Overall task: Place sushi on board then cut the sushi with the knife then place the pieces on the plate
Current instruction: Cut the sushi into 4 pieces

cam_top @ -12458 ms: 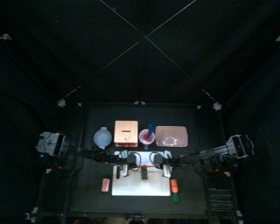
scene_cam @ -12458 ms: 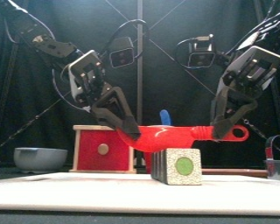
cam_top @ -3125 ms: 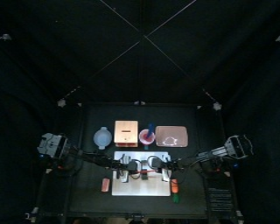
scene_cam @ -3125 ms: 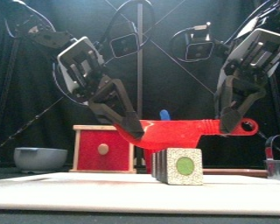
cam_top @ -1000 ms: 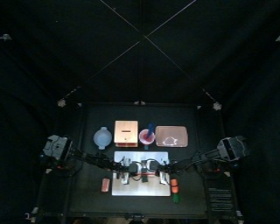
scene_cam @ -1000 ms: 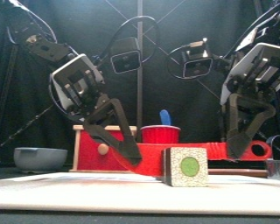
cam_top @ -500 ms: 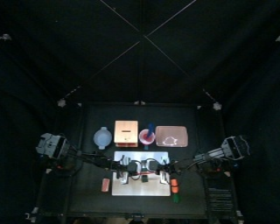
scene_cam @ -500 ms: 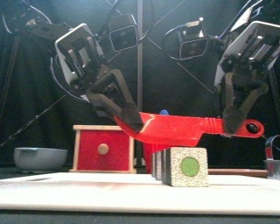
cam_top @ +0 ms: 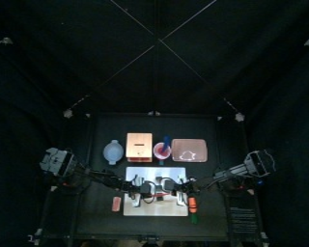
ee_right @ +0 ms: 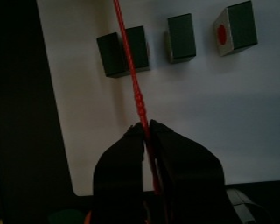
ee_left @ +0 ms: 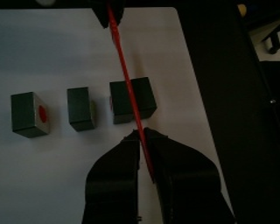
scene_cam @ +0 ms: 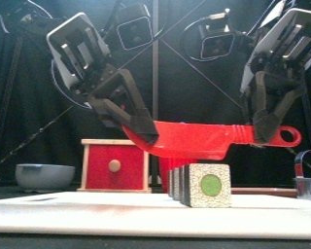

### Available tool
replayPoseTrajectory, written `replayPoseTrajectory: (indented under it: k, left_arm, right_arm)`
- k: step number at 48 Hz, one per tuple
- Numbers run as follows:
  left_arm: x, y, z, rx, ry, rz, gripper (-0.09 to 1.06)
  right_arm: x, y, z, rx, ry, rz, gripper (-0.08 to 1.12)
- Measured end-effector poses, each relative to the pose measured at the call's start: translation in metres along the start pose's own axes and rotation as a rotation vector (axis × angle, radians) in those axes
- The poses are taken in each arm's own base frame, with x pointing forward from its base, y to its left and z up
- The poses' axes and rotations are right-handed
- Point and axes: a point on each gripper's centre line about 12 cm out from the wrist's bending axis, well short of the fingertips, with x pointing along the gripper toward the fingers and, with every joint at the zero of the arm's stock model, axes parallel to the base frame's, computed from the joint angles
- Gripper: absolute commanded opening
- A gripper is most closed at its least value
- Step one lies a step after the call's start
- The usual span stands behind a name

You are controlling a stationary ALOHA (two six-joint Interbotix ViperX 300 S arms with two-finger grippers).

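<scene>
A red toy knife hangs level above the sushi, held at both ends. My left gripper is shut on the blade tip and my right gripper is shut on the handle. Four dark green sushi pieces stand in a row on the white board. In the left wrist view the knife runs over two touching end pieces, with two separated pieces beside them. The right wrist view shows the same line over those touching pieces.
Behind the board stand the wooden box with a red drawer front, the blue-grey bowl, the red cup and the pink tray. Small toys lie at the board's left and right.
One second ago the knife was already above the sushi at about the same height. Both grippers have held it since, and it now hangs level above the pieces.
</scene>
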Motion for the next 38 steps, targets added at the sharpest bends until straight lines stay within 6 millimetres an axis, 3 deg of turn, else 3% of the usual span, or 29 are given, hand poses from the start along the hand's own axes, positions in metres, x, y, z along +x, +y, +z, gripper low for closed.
replayPoseTrajectory:
  k: [38]
  left_arm:
    - [0.0073, -0.0021, -0.0059, -0.015, 0.021, -0.001, 0.48]
  right_arm:
    - [0.0049, 0.0038, -0.0017, -0.001, 0.012, 0.005, 0.36]
